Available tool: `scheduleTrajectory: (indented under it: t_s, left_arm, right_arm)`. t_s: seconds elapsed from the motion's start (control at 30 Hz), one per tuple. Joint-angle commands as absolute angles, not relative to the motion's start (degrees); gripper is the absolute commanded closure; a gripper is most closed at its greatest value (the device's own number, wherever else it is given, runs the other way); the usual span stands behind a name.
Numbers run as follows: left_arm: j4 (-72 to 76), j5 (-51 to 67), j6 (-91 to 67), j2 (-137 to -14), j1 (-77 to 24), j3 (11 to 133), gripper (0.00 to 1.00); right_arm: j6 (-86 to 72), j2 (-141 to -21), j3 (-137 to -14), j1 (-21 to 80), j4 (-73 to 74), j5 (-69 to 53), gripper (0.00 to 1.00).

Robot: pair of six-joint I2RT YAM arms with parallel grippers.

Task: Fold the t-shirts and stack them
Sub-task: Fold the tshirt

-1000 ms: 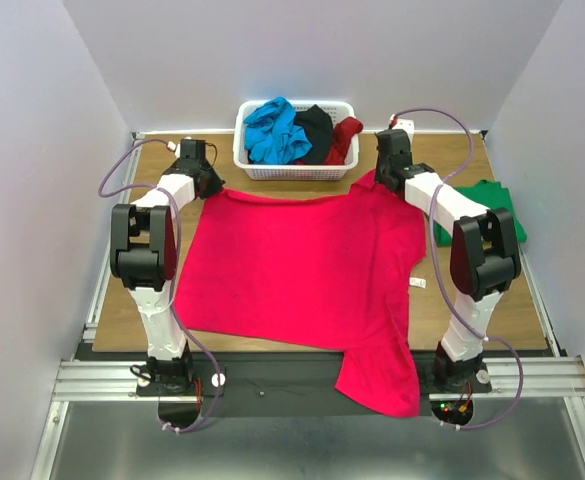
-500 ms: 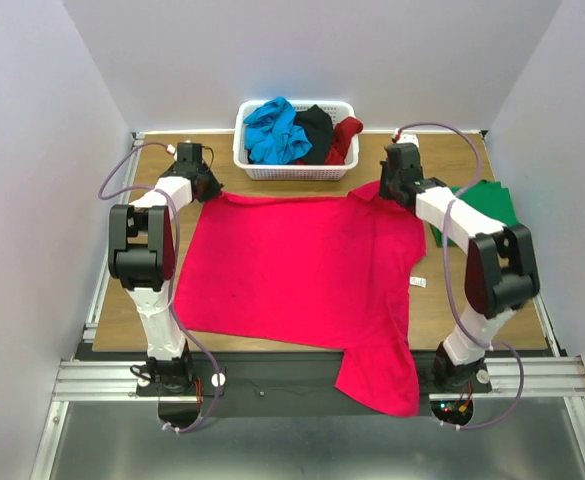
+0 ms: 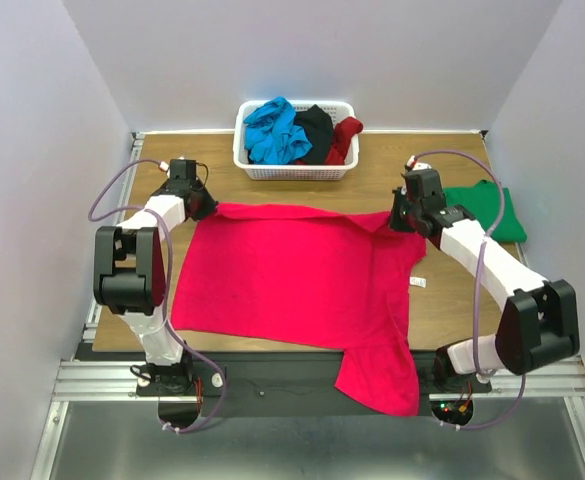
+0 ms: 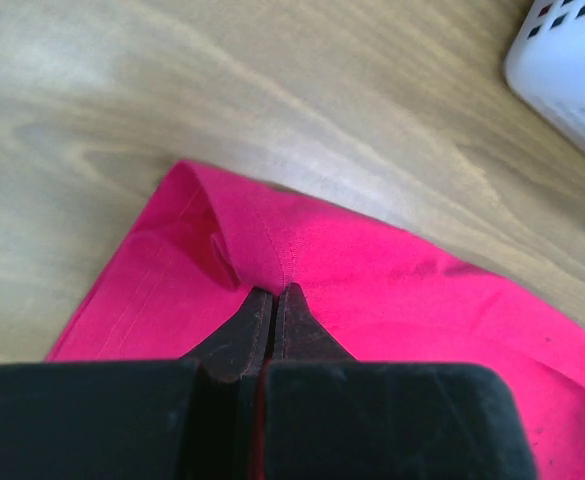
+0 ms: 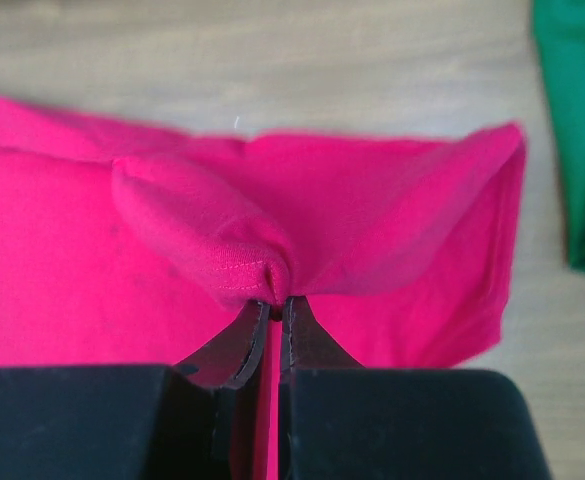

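On the wooden table, my left gripper and right gripper each clamp tight on a far corner of the bright pink-red cloth t-shirt, best drawn nearward evenly.

A lab test cell: bare white walls, aluminium rail, wooden table.

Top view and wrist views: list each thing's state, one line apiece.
Pink shirt: spread flat, near sleeve hanging past the table edge.
Green shirt: folded, at the right.
Basket: upright, holding crumpled blue shirt, black shirt, dark red shirt.
Left gripper: shut on the pink shirt.
Right gripper: shut on the pink shirt.
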State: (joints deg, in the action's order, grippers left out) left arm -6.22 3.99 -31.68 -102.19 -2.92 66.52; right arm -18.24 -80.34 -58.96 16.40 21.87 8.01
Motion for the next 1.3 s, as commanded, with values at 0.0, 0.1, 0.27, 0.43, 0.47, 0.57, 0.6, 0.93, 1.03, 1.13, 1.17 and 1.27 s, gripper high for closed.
scheduleTrajectory:
  t_s: [0.0, 0.1, 0.27, 0.43, 0.47, 0.57, 0.6, 0.93, 1.03, 1.13, 1.17, 1.27]
  left_arm:
    - [-5.62, 2.55, -31.64, -95.81, -2.29, 63.38, 1.00]
    - [-6.15, 1.50, -31.64, -93.53, -1.85, 62.14, 1.00]
    - [-6.94, 1.93, -30.76, -91.76, -0.53, 59.85, 1.00]
    - [-7.38, 1.84, -30.15, -89.83, 0.95, 57.84, 1.00]
    - [-7.47, 1.85, -30.15, -89.74, 1.05, 57.57, 1.00]
    - [-7.38, 2.02, -29.97, -89.65, 1.05, 56.25, 1.00]
    - [-7.47, 2.11, -29.88, -89.74, 1.05, 55.99, 1.00]
    - [-8.88, 0.44, -30.32, -89.03, 1.58, 55.64, 0.76]
    - [-10.45, -2.27, -30.76, -87.72, 1.50, 56.34, 0.39]
    - [-13.08, -5.87, -32.51, -85.52, 1.58, 57.82, 0.02]
    - [-13.53, -6.76, -33.22, -84.91, 1.58, 58.18, 0.02]
    - [-14.68, -7.04, -34.37, -83.24, 1.58, 59.76, 0.02]
  right_arm:
    - [-20.04, -74.80, -58.01, 17.66, 27.76, 3.17, 0.99]
    - [-20.56, -72.17, -56.26, 18.10, 30.67, 2.02, 1.00]
    - [-20.13, -69.79, -53.70, 18.63, 34.01, 1.93, 1.00]
    - [-20.21, -68.73, -52.91, 18.90, 36.38, 0.54, 0.99]
    - [-20.39, -68.56, -52.82, 19.07, 36.39, 0.27, 1.00]
    - [-20.57, -68.73, -51.86, 19.42, 36.56, -3.77, 1.00]
    - [-20.83, -68.90, -51.51, 19.60, 36.74, -4.04, 1.00]
    - [-21.27, -72.24, -50.01, 20.48, 43.23, -8.86, 0.77]
    - [-21.01, -73.13, -51.32, 20.74, 46.91, -6.26, 0.47]
    - [-21.88, -71.03, -53.78, 20.74, 49.91, -0.90, 0.29]
    - [-22.32, -70.15, -54.31, 20.74, 49.92, -0.53, 0.23]
    - [-22.76, -68.73, -55.37, 20.74, 49.83, -3.06, 0.11]
